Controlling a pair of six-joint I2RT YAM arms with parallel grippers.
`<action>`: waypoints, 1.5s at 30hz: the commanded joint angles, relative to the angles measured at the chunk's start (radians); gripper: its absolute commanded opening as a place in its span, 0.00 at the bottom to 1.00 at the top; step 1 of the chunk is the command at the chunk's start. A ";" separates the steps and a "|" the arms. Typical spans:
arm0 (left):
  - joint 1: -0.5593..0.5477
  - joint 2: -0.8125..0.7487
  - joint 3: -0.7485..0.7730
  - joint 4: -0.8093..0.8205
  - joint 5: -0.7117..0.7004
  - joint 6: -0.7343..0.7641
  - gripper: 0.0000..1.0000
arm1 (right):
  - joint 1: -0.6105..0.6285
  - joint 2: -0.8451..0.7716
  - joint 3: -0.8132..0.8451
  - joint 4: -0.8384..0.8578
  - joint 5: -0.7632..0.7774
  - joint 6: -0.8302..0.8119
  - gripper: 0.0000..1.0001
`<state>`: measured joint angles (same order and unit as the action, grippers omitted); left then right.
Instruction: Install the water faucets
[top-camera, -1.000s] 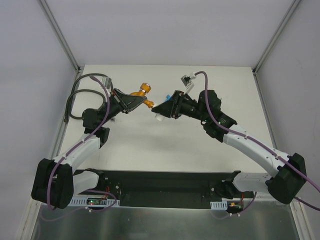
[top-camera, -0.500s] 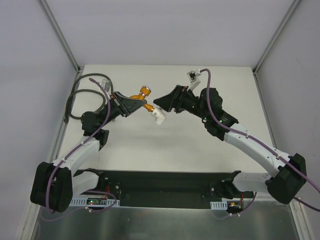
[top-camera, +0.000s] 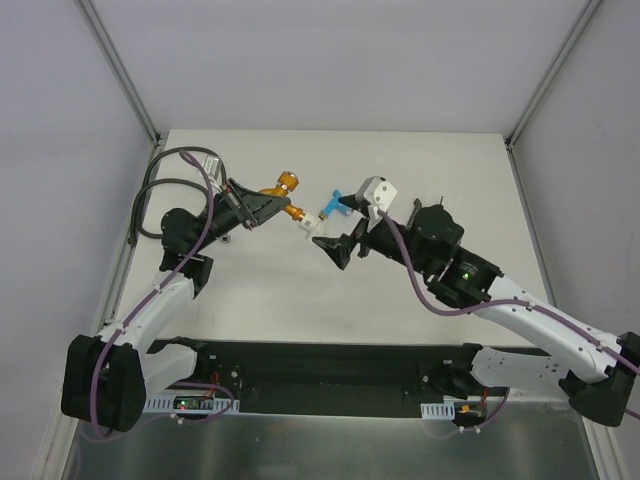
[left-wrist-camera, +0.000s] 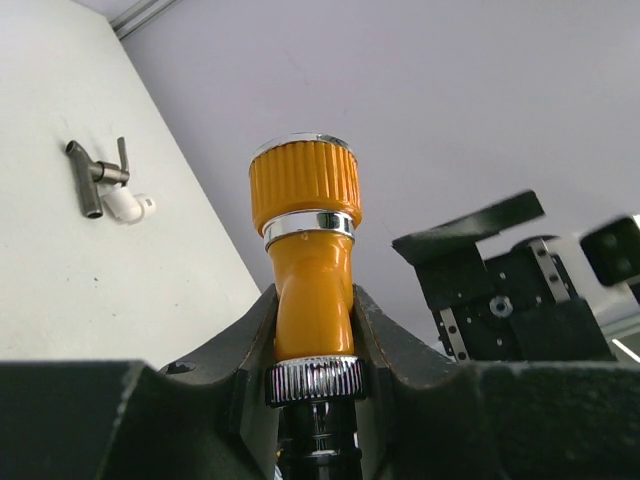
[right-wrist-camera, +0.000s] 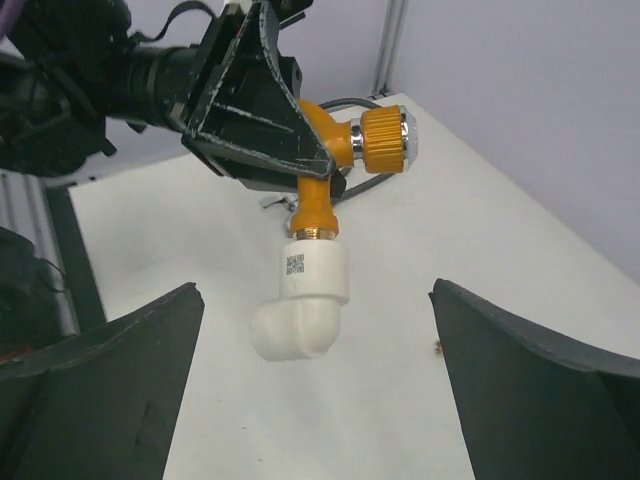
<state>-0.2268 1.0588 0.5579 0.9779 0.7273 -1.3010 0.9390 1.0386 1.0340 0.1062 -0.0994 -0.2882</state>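
Orange faucet (right-wrist-camera: 318, 190) stem toward right gripper (right-wrist-camera: 315, 290)

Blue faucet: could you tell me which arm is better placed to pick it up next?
Right, probably: its jaws stand open and empty near the blue faucet, while the left jaws are shut on the orange faucet with its white elbow.

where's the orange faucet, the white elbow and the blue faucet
orange faucet (left-wrist-camera: 312, 270): left wrist view, mid body
white elbow (right-wrist-camera: 316, 283): right wrist view, upper sleeve
blue faucet (top-camera: 334, 205): top view, blue body
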 joint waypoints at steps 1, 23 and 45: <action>0.014 -0.025 0.077 -0.088 0.023 0.025 0.00 | 0.066 -0.006 -0.025 -0.011 0.159 -0.360 1.00; 0.027 -0.002 0.111 -0.140 0.070 0.012 0.00 | 0.219 0.242 0.071 0.007 0.412 -0.551 1.00; 0.027 -0.043 0.117 -0.099 0.069 0.137 0.00 | 0.192 0.241 0.123 0.027 0.281 -0.188 0.02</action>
<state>-0.2016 1.0561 0.6315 0.7837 0.7822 -1.2396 1.1435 1.3090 1.0817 0.0990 0.2821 -0.6521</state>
